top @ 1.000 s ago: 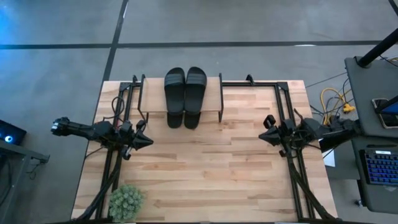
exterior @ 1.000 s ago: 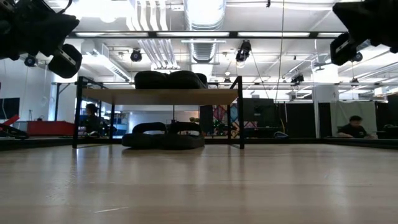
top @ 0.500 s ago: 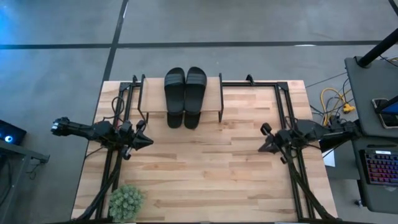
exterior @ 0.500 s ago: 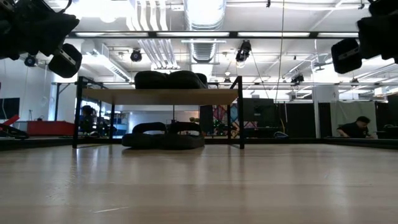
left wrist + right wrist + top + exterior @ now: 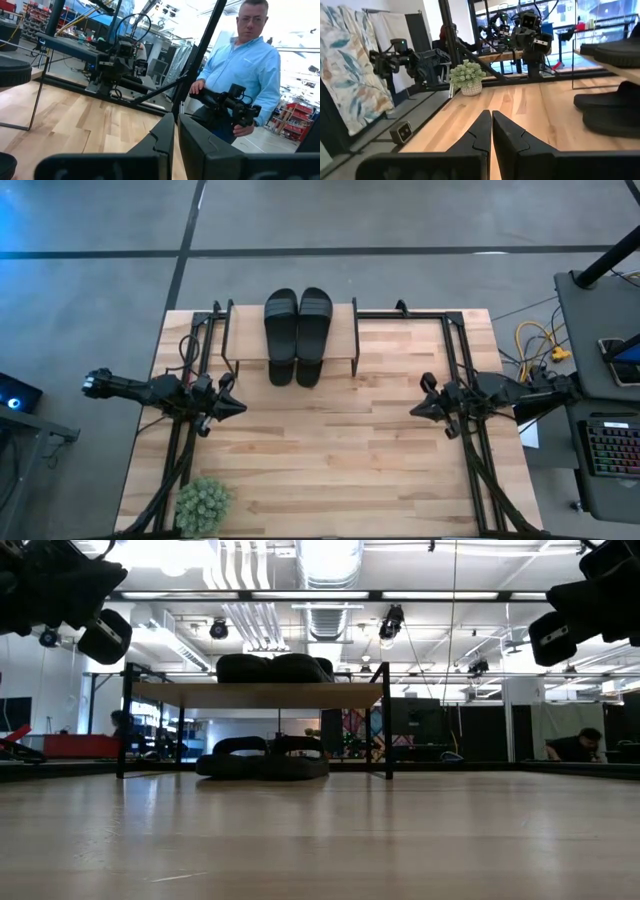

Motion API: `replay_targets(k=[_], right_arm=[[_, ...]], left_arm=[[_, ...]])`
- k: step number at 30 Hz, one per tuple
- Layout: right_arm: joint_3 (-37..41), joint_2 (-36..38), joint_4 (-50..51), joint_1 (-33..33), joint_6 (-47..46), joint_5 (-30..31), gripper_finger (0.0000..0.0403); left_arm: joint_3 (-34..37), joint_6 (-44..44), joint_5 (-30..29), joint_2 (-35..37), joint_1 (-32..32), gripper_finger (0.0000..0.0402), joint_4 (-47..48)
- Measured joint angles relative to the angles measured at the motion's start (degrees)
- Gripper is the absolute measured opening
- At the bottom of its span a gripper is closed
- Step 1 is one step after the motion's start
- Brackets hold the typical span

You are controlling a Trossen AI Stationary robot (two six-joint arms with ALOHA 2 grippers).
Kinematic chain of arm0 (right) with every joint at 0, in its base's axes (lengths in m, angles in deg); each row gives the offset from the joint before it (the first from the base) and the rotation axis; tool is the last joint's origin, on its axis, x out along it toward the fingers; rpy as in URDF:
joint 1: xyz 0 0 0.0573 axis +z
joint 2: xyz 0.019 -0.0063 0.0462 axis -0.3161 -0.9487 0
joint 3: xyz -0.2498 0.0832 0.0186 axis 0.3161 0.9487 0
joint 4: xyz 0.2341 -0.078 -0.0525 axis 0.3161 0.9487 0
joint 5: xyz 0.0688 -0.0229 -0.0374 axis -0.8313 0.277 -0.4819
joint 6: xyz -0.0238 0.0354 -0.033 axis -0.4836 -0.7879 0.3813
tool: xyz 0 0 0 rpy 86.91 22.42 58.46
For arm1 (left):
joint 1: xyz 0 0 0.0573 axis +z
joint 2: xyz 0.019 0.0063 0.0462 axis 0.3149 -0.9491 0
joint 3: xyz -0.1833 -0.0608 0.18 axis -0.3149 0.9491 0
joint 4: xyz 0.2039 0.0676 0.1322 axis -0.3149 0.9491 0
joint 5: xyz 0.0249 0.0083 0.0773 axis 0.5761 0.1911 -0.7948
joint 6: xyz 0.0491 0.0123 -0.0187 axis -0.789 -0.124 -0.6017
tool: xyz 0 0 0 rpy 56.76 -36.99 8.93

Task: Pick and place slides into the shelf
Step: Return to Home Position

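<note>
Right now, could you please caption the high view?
Slides on and under the shelf; left gripper and right gripper shut, empty, far apart.

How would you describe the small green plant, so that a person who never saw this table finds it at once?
Look down on the light wooden table. The shelf with black slides stands at its far edge; go to the opposite edge, to the corner on the robot's left. The potted plant there is the only green, round, bushy thing.
</note>
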Motion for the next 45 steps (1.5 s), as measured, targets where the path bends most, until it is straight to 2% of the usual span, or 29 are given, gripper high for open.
replay_targets(k=[3,12,45], right_arm=[[0.0,0.0,0.0,0.0,0.7,0.0,0.0008],[0.0,-0.2,-0.1,0.0,-9.2,0.2,0.0008],[0.0,-0.3,-0.1,0.0,-9.3,0.2,0.0008]], left_arm=[[0.0,0.0,0.0,-0.1,0.0,0.001,0.1],[0.0,0.0,0.0,-0.1,0.0,0.001,0.1],[0.0,0.0,0.0,-0.1,0.0,0.001,0.1]])
